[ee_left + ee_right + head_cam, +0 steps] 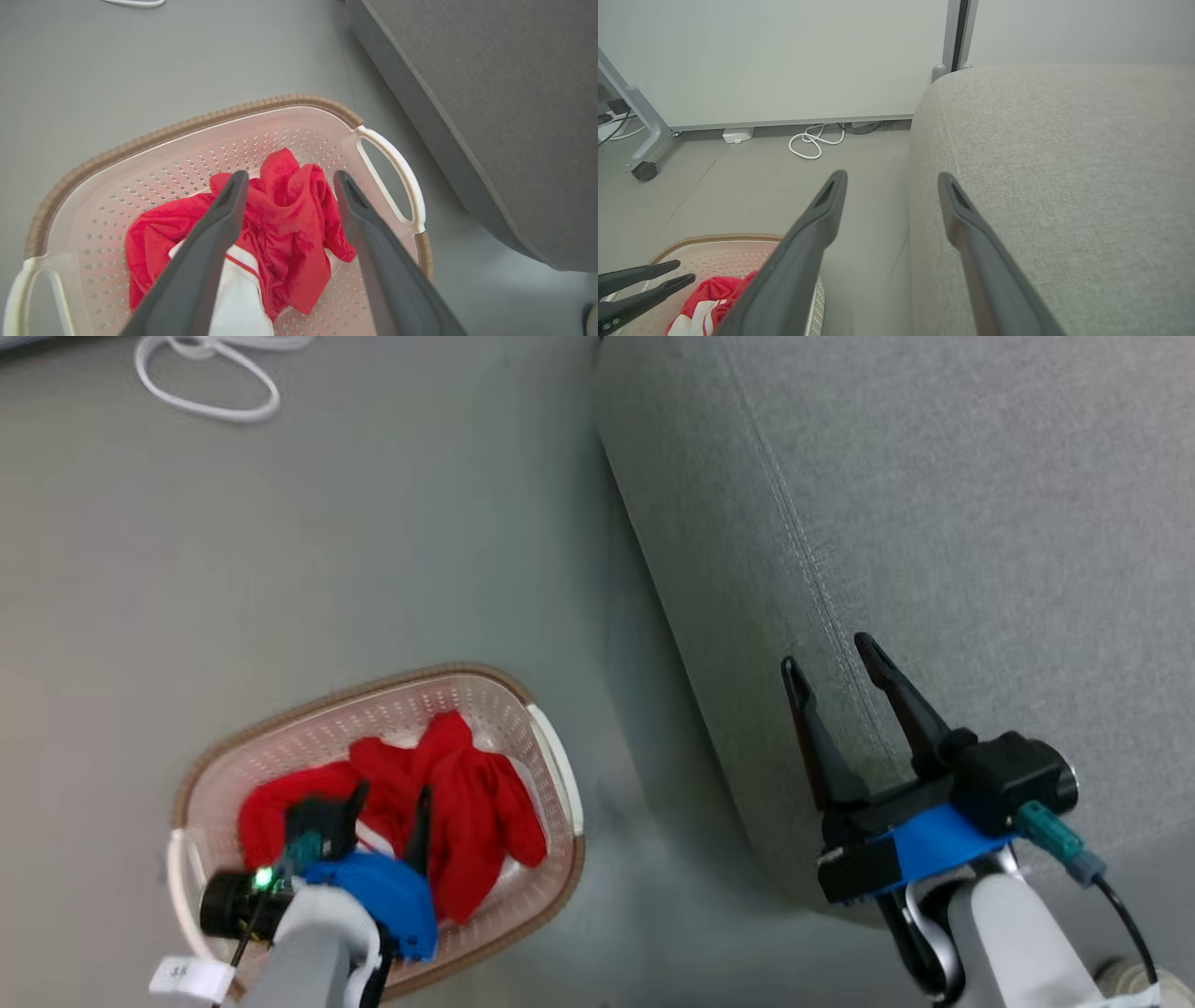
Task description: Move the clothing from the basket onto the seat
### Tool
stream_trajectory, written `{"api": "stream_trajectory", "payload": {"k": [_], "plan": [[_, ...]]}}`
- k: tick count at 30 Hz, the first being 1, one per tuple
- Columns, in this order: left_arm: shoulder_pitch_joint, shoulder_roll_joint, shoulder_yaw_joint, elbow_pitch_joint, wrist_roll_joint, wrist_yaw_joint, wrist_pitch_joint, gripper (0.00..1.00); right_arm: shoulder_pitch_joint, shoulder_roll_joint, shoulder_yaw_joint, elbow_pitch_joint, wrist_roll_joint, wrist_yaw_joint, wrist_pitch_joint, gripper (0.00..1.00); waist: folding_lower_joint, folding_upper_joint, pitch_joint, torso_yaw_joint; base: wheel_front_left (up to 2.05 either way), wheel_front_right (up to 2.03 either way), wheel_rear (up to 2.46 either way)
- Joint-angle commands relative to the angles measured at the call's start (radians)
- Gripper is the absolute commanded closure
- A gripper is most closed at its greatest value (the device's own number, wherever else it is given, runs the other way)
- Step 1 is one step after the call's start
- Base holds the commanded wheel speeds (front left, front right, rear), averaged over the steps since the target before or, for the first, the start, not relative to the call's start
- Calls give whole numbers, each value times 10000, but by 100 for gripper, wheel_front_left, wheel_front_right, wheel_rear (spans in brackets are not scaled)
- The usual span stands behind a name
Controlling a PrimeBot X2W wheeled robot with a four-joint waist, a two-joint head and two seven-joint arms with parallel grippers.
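Your left claw [392,793] hangs wide open over the clothing [471,793], gripping nothing. The red heap lies in the basket [373,686] on the floor, at seven o'clock in the head view. Your right claw [828,651], also wide open and empty, hovers over the edge of the seat [980,523] at four o'clock.

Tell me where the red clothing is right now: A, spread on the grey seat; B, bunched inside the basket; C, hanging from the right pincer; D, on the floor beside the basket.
B: the clothing lies bunched inside the basket, with the left pincer open over it.
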Motion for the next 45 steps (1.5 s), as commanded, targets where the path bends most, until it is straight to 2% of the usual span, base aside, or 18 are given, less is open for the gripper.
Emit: {"api": "stream_trajectory", "payload": {"k": [1,12,15,23,24,25,33,45], "plan": [[-437,75,-95,239,79,-52,119,0,-250,-32,75,-70,84,1,-68,0,-2,1,357,55,0,0,0],[-2933,364,-1094,2419,632,-199,880,0,-799,-29,498,-245,451,1,-401,0,-2,1,2171,-333,0,0,0],[-3284,389,-1721,2873,919,-263,1167,0,-868,-29,566,-227,534,1,-481,0,-2,1,2418,-390,0,0,0],[-4036,534,-2351,3815,1065,-278,1673,0,-945,-31,707,-192,703,1,-605,0,-2,1,2708,-512,0,0,0],[-4093,534,-2387,3881,1073,-278,1716,6,-951,-29,722,-184,739,1,-625,0,-2,1,2723,-525,0,0,0],[-4119,489,-2433,3906,1069,-279,1663,100,-956,-29,733,-170,770,1,-636,0,-2,1,2735,-539,0,0,0],[-4155,240,-2710,4027,567,-251,1185,100,-1045,-29,766,4,853,1,-684,0,-2,1,2680,-551,0,0,0],[-4044,292,-3181,4255,82,-252,825,100,-1170,-29,820,211,908,1,-763,0,-2,1,2398,-642,0,0,0]]}}
